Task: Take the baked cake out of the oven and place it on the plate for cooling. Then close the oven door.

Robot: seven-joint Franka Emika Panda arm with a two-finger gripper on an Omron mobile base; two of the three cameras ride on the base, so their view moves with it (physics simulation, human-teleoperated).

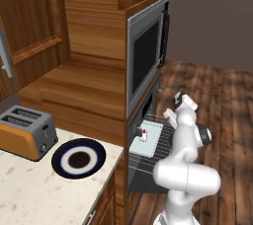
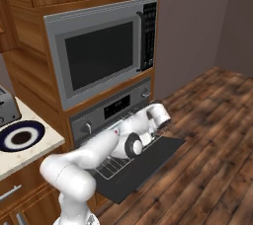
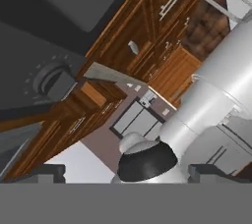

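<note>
The tall wooden cabinet column (image 2: 29, 61) holds the silver-framed microwave (image 2: 99, 51) and, right below it, the oven (image 2: 111, 110) with its round knob (image 2: 86, 129) and black display strip. The oven door (image 2: 143, 167) lies dropped open and flat, and a wire rack (image 1: 160, 142) is drawn out over it. My white arm (image 1: 185, 169) rises in front of that opening and bends toward the oven front. On the pale counter (image 1: 29, 189) to the left sit the toaster (image 1: 24, 131) and, just beside it, the plate (image 1: 78, 158), bare on top. A light tray (image 1: 147, 139) rests on the pulled-out rack, and the baked cake (image 1: 143, 134) stands on it, tiny, white with a red top. My claw (image 3: 125, 171) hangs up near the oven's control panel, its fingers (image 3: 47, 171) spread wide apart, pinching nothing, well clear of the cake.
</note>
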